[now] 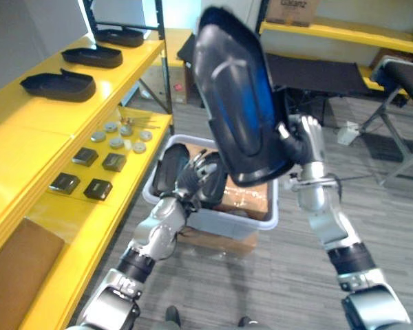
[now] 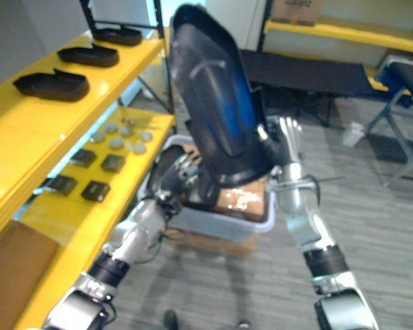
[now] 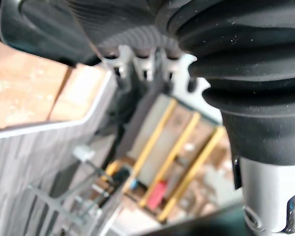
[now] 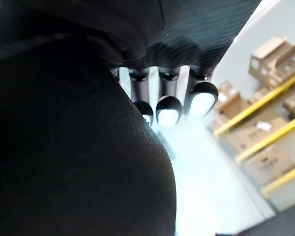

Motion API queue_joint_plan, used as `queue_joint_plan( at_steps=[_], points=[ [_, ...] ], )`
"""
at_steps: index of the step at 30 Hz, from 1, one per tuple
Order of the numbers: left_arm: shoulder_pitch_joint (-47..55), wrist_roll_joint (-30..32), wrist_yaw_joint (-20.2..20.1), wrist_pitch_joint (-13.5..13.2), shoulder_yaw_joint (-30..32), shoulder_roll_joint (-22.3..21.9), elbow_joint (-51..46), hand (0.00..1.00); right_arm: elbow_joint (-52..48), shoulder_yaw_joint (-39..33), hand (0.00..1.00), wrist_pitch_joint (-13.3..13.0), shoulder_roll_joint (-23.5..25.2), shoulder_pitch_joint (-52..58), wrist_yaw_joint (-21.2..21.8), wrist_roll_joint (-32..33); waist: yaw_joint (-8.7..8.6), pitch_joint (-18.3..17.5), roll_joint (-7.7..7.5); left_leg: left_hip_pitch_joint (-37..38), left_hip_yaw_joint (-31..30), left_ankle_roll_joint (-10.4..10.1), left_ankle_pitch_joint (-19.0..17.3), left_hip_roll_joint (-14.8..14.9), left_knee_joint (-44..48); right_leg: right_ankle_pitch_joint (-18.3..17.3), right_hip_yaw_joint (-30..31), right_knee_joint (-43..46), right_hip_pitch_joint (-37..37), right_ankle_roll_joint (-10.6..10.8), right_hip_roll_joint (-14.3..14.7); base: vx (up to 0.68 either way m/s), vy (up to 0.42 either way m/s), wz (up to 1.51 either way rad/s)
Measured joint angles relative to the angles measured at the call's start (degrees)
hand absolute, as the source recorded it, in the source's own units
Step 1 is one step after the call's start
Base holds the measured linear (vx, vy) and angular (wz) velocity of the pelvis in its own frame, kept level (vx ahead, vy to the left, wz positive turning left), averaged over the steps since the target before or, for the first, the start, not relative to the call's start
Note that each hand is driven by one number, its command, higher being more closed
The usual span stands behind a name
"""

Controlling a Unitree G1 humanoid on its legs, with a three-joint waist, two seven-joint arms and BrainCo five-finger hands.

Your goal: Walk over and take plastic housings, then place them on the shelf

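Note:
A large black plastic housing [image 1: 237,103] is held up on edge above the grey bin [image 1: 213,221]. My right hand [image 1: 306,141] is shut on its lower right rim; the right wrist view has the fingertips [image 4: 169,108] hooked over the dark shell [image 4: 64,147]. My left hand [image 1: 196,172] is held level above the bin, its fingers [image 3: 137,66] spread and straight over another black housing [image 1: 166,168] lying there. Three more housings [image 1: 58,86] sit in a row on the upper yellow shelf [image 1: 27,130] at the left.
The lower yellow shelf carries small black square parts [image 1: 86,157] and round discs [image 1: 117,134]. The bin rests on a cardboard box [image 1: 217,242] and holds a brown carton [image 1: 244,199]. A black folding cot [image 1: 316,75] stands behind, with another yellow rack beyond.

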Motion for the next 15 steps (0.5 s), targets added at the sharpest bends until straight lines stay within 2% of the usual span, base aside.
queue_joint_plan(
  at_steps=[2, 8, 15],
  points=[
    [0.00, -2.07, 0.00, -0.40, -0.01, -0.15, 0.00, 0.00, 0.94, 0.02, 1.00, 0.00, 0.00, 0.03, 0.00, -0.03, -0.04, -0.33, 0.23, -0.02, -0.04, -0.03, 0.12, 0.00, -0.01, 0.05, -0.01, -0.02, -0.01, 0.07, -0.01, -0.03, 0.010, 0.01],
    [0.00, -8.66, -0.50, -3.84, 0.01, -1.66, -0.09, 0.00, 5.04, 1.12, 1.00, 0.15, 0.50, 1.08, -0.05, -0.46, -0.21, -2.09, 0.64, -0.07, -0.86, -0.07, 0.28, -0.02, -0.03, 0.33, -0.96, -0.98, 0.81, 0.34, 0.08, 0.01, 0.000, 0.05],
    [0.01, -14.85, -2.14, -4.66, 0.24, -2.38, -1.54, 0.00, 6.87, 1.12, 1.00, 0.14, 0.94, 1.26, -0.34, -0.48, -0.07, -2.15, 0.60, -0.12, -1.00, -0.16, 0.55, 0.04, -0.02, 0.36, -1.16, -1.30, 1.00, 0.33, 0.25, 0.00, -0.001, 0.02]
  ],
)
